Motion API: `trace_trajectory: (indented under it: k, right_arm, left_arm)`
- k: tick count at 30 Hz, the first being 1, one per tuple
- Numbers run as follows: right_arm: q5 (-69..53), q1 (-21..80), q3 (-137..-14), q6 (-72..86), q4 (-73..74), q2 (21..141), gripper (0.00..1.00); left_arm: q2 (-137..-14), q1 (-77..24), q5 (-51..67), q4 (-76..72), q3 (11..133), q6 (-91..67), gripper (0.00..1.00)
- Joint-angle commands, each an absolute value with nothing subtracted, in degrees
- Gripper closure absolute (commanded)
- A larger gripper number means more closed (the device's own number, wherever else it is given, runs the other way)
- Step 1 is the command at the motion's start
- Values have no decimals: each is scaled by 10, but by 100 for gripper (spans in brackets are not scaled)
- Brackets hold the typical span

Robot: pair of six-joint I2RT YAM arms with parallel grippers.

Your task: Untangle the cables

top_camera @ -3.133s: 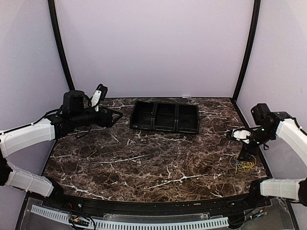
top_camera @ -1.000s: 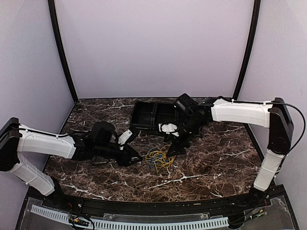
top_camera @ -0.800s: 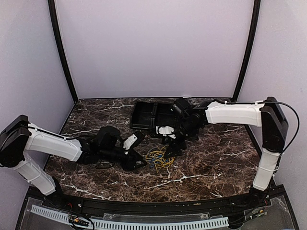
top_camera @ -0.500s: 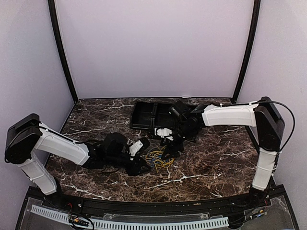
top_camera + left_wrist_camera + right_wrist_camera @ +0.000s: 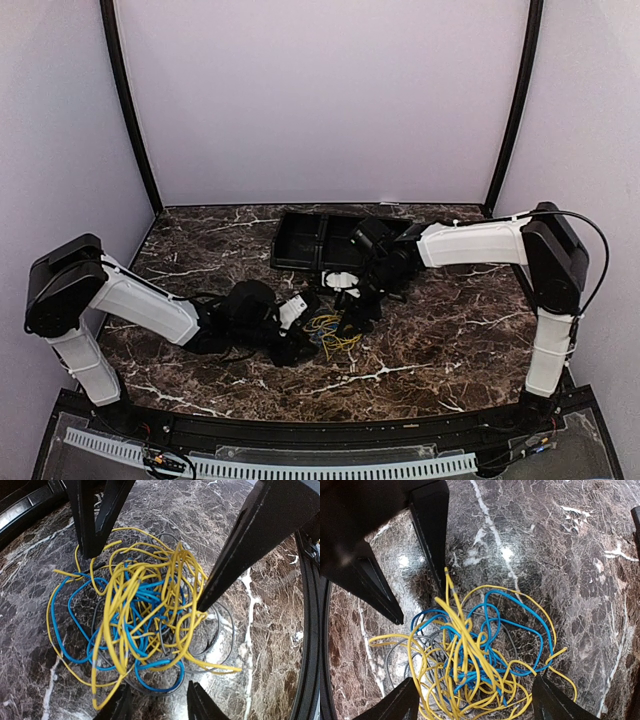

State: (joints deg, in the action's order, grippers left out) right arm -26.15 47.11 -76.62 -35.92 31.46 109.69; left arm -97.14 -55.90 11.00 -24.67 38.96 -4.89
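Cables (image 5: 145,615) are lying tangled on the marble table (image 5: 450,340); I'm seeing the left gripper (image 5: 159,702) open-jawed at their eight o'clock; right gripper (image 5: 475,700) open-jawed at two.

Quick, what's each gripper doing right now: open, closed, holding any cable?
Left gripper: open, at the edge of the cables, gripping nothing.
Right gripper: open, fingers either side of the cables, gripping nothing.

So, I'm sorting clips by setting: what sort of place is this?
Probably a robot test booth: plain pale walls enclose a marble-patterned table, where a left arm and a right arm reach toward tangled wires.
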Motion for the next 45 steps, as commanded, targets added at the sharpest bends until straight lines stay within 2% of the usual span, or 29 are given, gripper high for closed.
trace_trajectory:
  k: [1, 7, 14, 18, 22, 24, 26, 28, 40, 43, 45]
  right_arm:
    - [-277, 476, -757, -350, 297, 1109, 21]
    - [-283, 475, -753, -343, 291, 1112, 21]
    - [-284, 470, -745, -343, 286, 1113, 22]
    - [-267, 465, -732, -346, 275, 1117, 26]
    - [-262, 455, -729, -347, 270, 1136, 48]
    - [-258, 453, -729, -350, 270, 1146, 64]
    - [-249, 452, -728, -347, 267, 1155, 85]
    - [-249, 450, -727, -342, 263, 1163, 94]
    - [-255, 429, -712, -333, 256, 1154, 95]
    - [-257, 426, -712, -330, 259, 1152, 87]
    - [-262, 423, -710, -329, 257, 1148, 86]
  left_arm:
    - [-980, -564, 104, -277, 411, -29, 61]
    - [-996, -565, 118, -278, 426, -17, 69]
    - [-989, -565, 112, -270, 427, -15, 92]
    - [-943, -565, 95, -261, 405, -21, 98]
    - [-858, -565, 61, -240, 387, -26, 100]
    - [-821, -564, 45, -227, 386, -26, 100]
    - [-788, -565, 31, -219, 390, -25, 100]
    - [-760, -565, 20, -204, 402, -22, 100]
    - [-625, -564, -80, -155, 467, -4, 100]
    - [-601, -564, -86, -149, 501, -4, 100]
    - [-594, -565, -87, -134, 523, 15, 100]
